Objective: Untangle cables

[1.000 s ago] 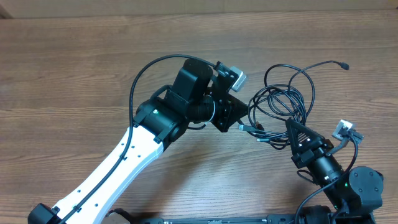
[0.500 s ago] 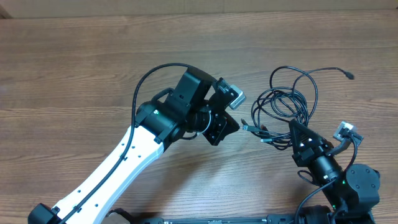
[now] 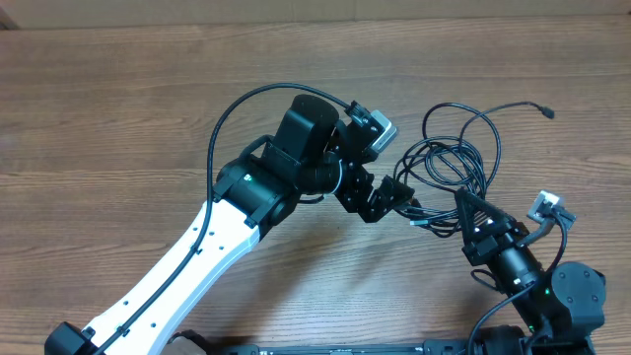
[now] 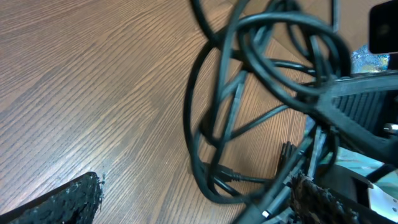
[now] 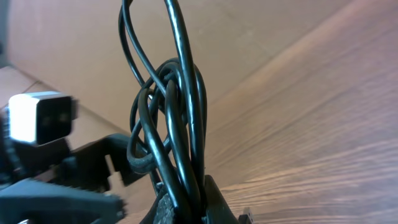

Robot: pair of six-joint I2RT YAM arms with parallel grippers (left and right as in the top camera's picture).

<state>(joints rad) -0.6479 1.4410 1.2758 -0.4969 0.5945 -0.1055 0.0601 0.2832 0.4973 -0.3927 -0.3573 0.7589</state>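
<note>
The cables (image 3: 455, 158) are a tangle of thin black loops held up above the wooden table, right of centre. One free end with a small plug (image 3: 545, 106) trails to the far right. My left gripper (image 3: 389, 200) stands open at the tangle's left edge. In the left wrist view the left gripper (image 4: 193, 205) has a loop and a plug (image 4: 227, 175) lying between its spread fingers, closer to the right one. My right gripper (image 3: 463, 202) is shut on the tangle's near side. Several strands of the cables (image 5: 177, 124) rise from the clamped right gripper (image 5: 189, 202).
The left arm's white link (image 3: 187, 261) runs diagonally from the bottom left, and its own thicker black cable (image 3: 232, 113) arcs above it. The right arm's base (image 3: 567, 296) sits at the bottom right corner. Bare wooden table (image 3: 118, 118) lies to the left and behind.
My left gripper has gone from shut to wide open and has turned slightly at the tangle's left edge. The right gripper has stayed shut on the cables, which shifted slightly.
</note>
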